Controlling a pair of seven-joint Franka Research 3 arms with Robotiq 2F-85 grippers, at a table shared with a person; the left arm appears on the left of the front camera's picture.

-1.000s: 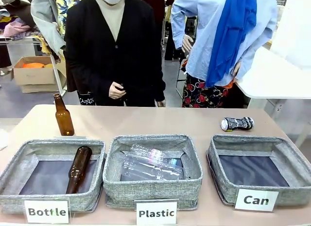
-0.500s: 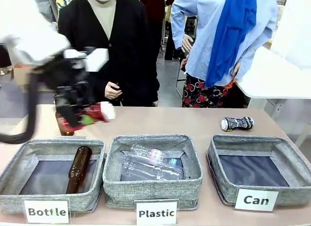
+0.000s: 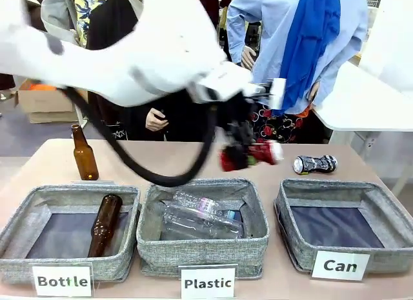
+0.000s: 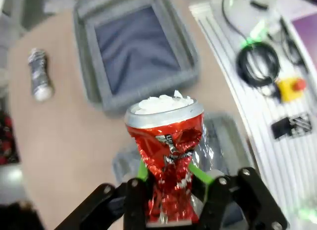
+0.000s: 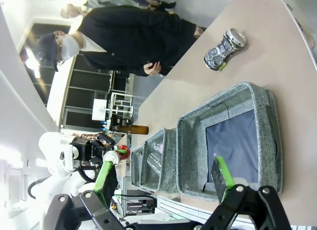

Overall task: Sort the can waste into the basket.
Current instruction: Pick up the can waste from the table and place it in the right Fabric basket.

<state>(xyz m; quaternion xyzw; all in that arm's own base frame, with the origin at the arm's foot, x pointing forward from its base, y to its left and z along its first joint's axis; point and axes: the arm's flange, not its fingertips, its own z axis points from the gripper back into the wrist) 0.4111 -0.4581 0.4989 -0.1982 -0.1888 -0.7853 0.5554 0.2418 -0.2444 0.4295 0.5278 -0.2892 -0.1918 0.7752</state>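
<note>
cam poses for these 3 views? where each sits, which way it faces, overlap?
Front: fixed between the arms, faces across the table to the person; left arm crosses, left hand gripping red can.
Left wrist: on that wrist, looks down past the gripped can at Can basket.
Right wrist: rolled sideways, looks along the table; right hand open.
Shared: Can basket and black-and-white can, all three.
</note>
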